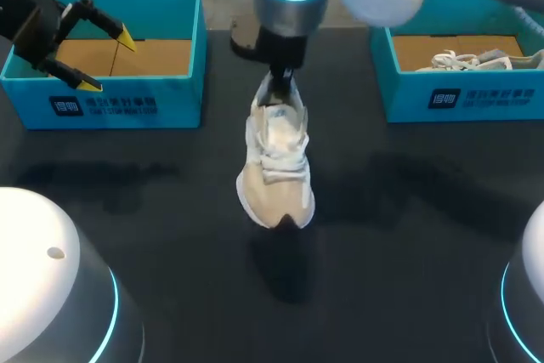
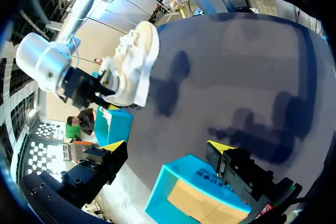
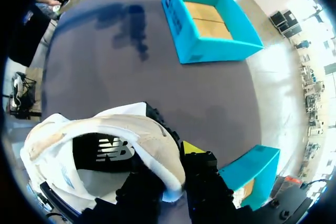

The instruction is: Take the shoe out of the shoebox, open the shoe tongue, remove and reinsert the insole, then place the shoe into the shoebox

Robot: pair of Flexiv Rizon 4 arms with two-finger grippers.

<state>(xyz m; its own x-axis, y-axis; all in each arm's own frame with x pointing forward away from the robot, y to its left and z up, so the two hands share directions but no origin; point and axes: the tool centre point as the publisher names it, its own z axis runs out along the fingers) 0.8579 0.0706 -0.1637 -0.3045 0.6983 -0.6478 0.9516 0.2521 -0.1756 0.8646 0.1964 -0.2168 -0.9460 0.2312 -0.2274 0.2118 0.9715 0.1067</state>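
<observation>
A white shoe [image 1: 276, 159] hangs toe-down above the middle of the dark table. My right gripper [image 1: 280, 82] is shut on its heel collar. In the right wrist view one finger is inside the shoe [image 3: 105, 145] and the other, yellow-tipped finger [image 3: 191, 148] is outside the heel. My left gripper [image 1: 106, 61] hovers open over the empty blue shoebox [image 1: 110, 57] at the back left. In the left wrist view the left gripper [image 2: 167, 148] holds nothing, the shoebox [image 2: 194, 192] lies under it, and the shoe [image 2: 134, 64] is far ahead of it.
A second blue shoebox [image 1: 463, 91] stands at the back right with another white shoe [image 1: 476, 59] inside. The shoe's shadow [image 1: 289, 269] falls on the bare table [image 1: 170, 210].
</observation>
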